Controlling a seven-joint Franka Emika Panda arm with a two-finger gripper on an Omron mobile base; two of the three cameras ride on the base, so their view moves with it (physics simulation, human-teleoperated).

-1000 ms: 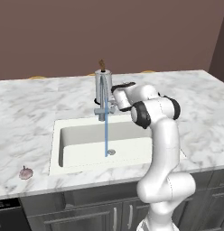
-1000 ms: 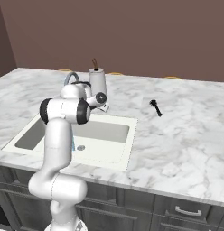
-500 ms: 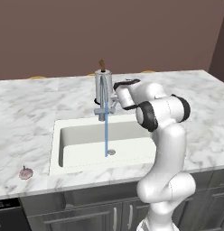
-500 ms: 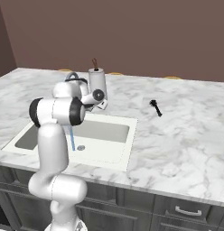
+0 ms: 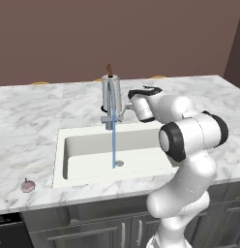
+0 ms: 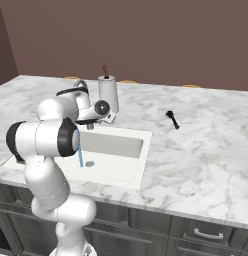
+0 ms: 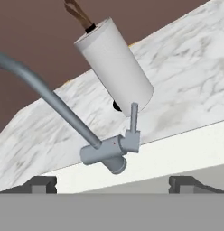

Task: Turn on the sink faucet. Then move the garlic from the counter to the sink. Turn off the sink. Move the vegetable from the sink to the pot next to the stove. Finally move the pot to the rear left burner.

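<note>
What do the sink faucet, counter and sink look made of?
Sink faucet: brushed metal, likely steel; even matte grey, soft sheen. Counter: polished marble or an imitation; white with grey veins. Sink: off-white ceramic or composite; smooth, uniform, no pattern.

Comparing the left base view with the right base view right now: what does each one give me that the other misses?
Left base view alone: the garlic lying on the counter left of the sink, near the front edge. Right base view alone: a small black utensil on the marble right of the sink. Both share the sink faucet with water streaming into the basin, the white cylinder behind it, and the arm beside the faucet.
</note>
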